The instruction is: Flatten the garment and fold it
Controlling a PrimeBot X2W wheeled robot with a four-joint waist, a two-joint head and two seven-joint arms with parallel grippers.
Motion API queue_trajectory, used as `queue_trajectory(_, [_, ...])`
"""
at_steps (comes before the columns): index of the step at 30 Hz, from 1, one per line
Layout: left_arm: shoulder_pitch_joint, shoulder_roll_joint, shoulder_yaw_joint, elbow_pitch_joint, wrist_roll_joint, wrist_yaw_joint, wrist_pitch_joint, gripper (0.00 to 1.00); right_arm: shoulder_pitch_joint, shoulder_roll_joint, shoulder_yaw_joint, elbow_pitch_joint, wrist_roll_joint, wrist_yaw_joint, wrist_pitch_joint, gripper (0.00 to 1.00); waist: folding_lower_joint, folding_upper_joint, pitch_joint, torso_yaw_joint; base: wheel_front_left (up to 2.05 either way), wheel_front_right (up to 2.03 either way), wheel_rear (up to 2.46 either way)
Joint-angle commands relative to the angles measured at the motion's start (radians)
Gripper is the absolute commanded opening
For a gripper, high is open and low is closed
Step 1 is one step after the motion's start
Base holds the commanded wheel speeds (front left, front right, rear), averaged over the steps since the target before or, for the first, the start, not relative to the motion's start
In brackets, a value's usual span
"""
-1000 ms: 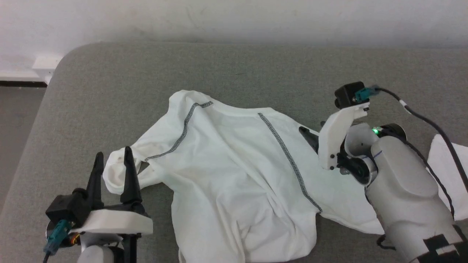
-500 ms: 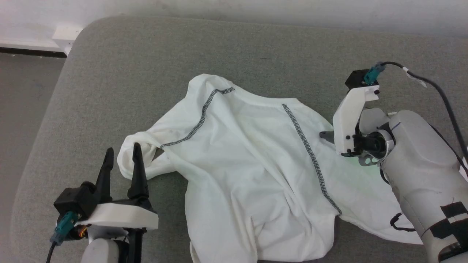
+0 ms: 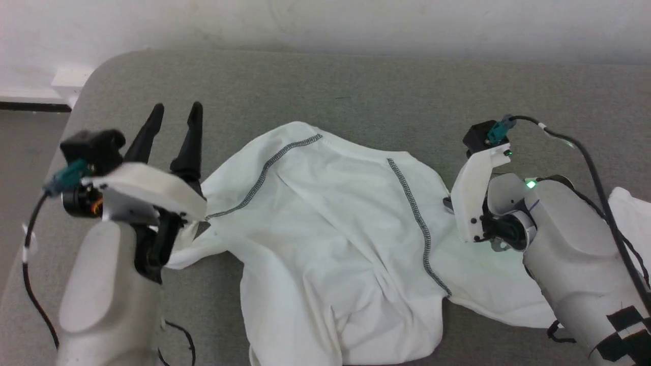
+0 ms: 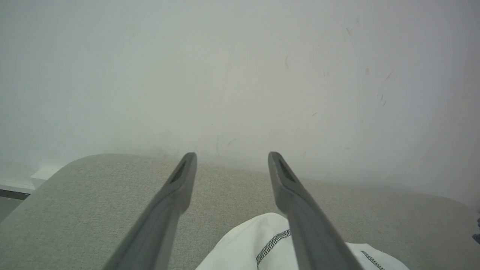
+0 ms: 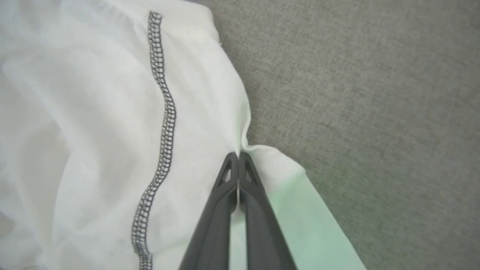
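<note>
White thin fabric, the garment (image 3: pixel 335 229) lies crumpled on the grey padded surface (image 3: pixel 356 86). The left gripper (image 3: pixel 176 108) has lifted above the garment's left sleeve (image 3: pixel 196 251), spread and empty. The right gripper (image 5: pixel 237 155) has just clenched on the garment's right edge, so I judge flattening is only beginning.

Left gripper (image 3: pixel 175 108) raised at left, fingers spread apart, pointing far. Right gripper (image 5: pixel 237 155) low at right, fingers pressed together, pinching the garment (image 3: pixel 330 213) at its edge.
</note>
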State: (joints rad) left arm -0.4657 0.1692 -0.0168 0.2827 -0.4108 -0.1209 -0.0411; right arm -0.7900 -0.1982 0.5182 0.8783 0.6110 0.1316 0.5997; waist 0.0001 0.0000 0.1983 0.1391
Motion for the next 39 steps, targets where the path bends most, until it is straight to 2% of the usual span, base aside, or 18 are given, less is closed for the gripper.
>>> queue_trajectory(1, [-0.042, 0.028, -0.017, 0.032, -0.024, -0.007, 0.044, 1.0, 0.018, -0.006, 0.011, -0.016, 0.008, -0.001, 0.006, 0.0, -0.0001, 0.0, -0.007, -0.049, 0.0, 0.0, 0.0])
queue_trajectory(3, [-0.104, 0.065, -0.067, 0.096, -0.074, -0.009, 0.146, 1.0, 0.021, -0.011, 0.029, -0.049, 0.017, -0.001, 0.006, 0.0, -0.0001, 0.0, 0.001, -0.073, 0.0, 0.0, 0.0])
queue_trajectory(8, [-0.212, 0.156, -0.216, 0.222, -0.285, -0.009, 0.415, 1.0, 0.022, -0.009, 0.072, -0.119, 0.032, -0.001, 0.014, 0.0, -0.0001, 0.0, 0.032, -0.127, 0.0, 0.0, 0.0])
queue_trajectory(10, [-0.241, 0.193, -0.251, 0.271, -0.343, -0.009, 0.478, 1.0, 0.019, -0.005, 0.089, -0.144, 0.034, -0.001, 0.015, 0.0, -0.0001, 0.0, 0.046, -0.148, 0.0, 0.0, 0.0])
queue_trajectory(14, [-0.27, 0.253, -0.324, 0.368, -0.388, -0.01, 0.564, 1.0, 0.016, -0.002, 0.114, -0.181, 0.042, -0.001, 0.013, 0.0, -0.0001, 0.0, 0.067, -0.182, 0.0, 0.0, 0.0])
queue_trajectory(17, [-0.288, 0.284, -0.374, 0.415, -0.395, -0.01, 0.582, 1.0, 0.011, -0.011, 0.125, -0.191, 0.03, -0.001, 0.007, 0.0, -0.0001, 0.0, 0.087, -0.2, 0.0, 0.0, 0.0])
queue_trajectory(22, [-0.307, 0.297, -0.442, 0.454, -0.409, -0.01, 0.596, 1.0, 0.01, -0.011, 0.131, -0.205, 0.034, -0.001, 0.009, 0.0, -0.0001, 0.0, 0.118, -0.213, 0.0, 0.0, 0.0])
queue_trajectory(27, [-0.34, 0.321, -0.572, 0.482, -0.366, -0.01, 0.589, 1.0, -0.001, -0.012, 0.135, -0.224, 0.043, -0.001, 0.011, 0.0, -0.0001, 0.0, 0.152, -0.223, 0.0, 0.0, 0.0])
queue_trajectory(31, [-0.359, 0.314, -0.661, 0.533, -0.348, -0.01, 0.595, 1.0, -0.008, -0.012, 0.142, -0.237, 0.049, -0.001, 0.01, 0.0, -0.0001, 0.0, 0.164, -0.228, 0.0, 0.0, 0.0])
queue_trajectory(32, [-0.356, 0.308, -0.678, 0.553, -0.362, -0.01, 0.627, 0.87, -0.008, -0.013, 0.145, -0.238, 0.049, -0.001, 0.008, 0.0, -0.0001, 0.0, 0.162, -0.229, 0.0, 0.0, 0.0])
queue_trajectory(33, [-0.357, 0.303, -0.688, 0.571, -0.384, -0.01, 0.658, 0.49, -0.008, -0.014, 0.147, -0.239, 0.05, -0.001, 0.007, 0.0, -0.0001, 0.0, 0.162, -0.231, 0.0, 0.0, 0.0])
queue_trajectory(34, [-0.36, 0.299, -0.696, 0.581, -0.403, -0.01, 0.678, 0.0, -0.008, -0.014, 0.148, -0.24, 0.052, -0.001, 0.005, 0.0, -0.0001, 0.0, 0.162, -0.231, 0.0, 0.0, 0.0])
queue_trajectory(39, [-0.378, 0.278, -0.731, 0.595, -0.47, -0.01, 0.72, 0.0, -0.007, -0.025, 0.15, -0.246, 0.061, -0.001, -0.03, 0.0, -0.0001, 0.0, 0.13, -0.222, 0.0, 0.0, 0.0])
